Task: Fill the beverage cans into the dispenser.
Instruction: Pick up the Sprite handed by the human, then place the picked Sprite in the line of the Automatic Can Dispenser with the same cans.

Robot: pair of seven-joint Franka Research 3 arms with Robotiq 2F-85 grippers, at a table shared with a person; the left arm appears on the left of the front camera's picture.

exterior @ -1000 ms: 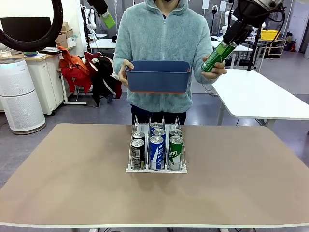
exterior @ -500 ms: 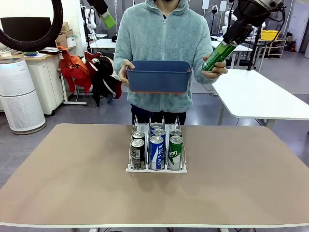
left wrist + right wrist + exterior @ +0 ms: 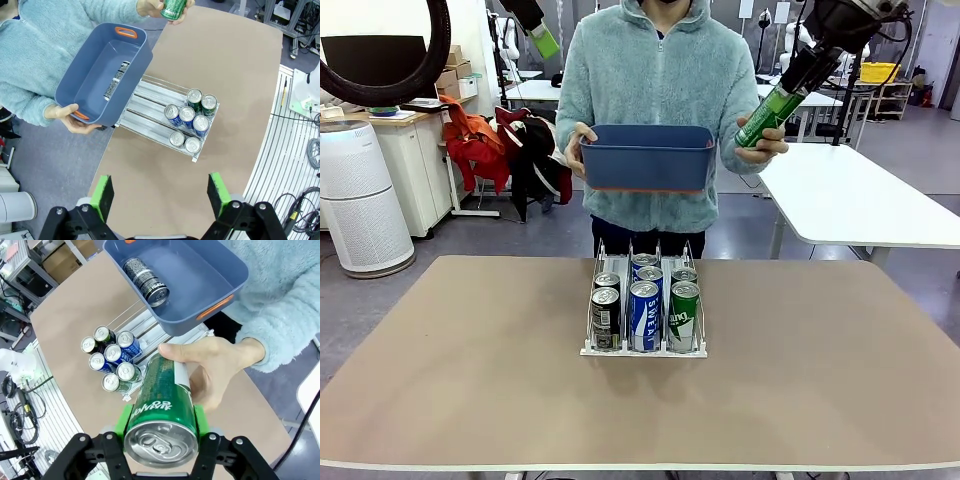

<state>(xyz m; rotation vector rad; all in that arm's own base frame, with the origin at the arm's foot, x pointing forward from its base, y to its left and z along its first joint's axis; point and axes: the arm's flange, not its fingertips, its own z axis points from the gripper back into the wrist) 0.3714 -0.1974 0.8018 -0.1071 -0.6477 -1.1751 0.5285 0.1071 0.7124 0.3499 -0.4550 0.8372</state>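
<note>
Front view: I am two black arms at a brown table [image 3: 470, 380]. A person [image 3: 650, 70] in a fuzzy light blue top stands at the far side.
My right gripper [image 3: 161, 422]: It is squeezed tight on a green can [image 3: 162, 400], with one green pad on each side. The silver top of the can points back at my wrist.
Where that can is: It is up high in the air, tilted, just beside the bin [image 3: 648, 158] on my right side. It is well above the table.
Person's hand [image 3: 210, 365]: It is on the same green can. The thumb lies over the far end and the fingers curl under it, so we both hold the can.
Bin: It is dark blue with orange handles. The person's other hand [image 3: 70, 117] holds it up over the far edge of the table. One black can [image 3: 146, 281] lies on its side in it.
Dispenser [image 3: 145, 107]: This white rack sits in the middle of the table. The back part of its lanes is bare.
Cans in the rack: They stand at the front end. There are two black cans [image 3: 605, 318] in my left lane, three blue-and-white cans [image 3: 644, 315] in the middle lane and two green cans [image 3: 683, 315] in my right lane.
My left gripper [image 3: 160, 192]: Its jaws are spread wide with nothing between them. It hangs high over the table and looks down on the rack.
</note>
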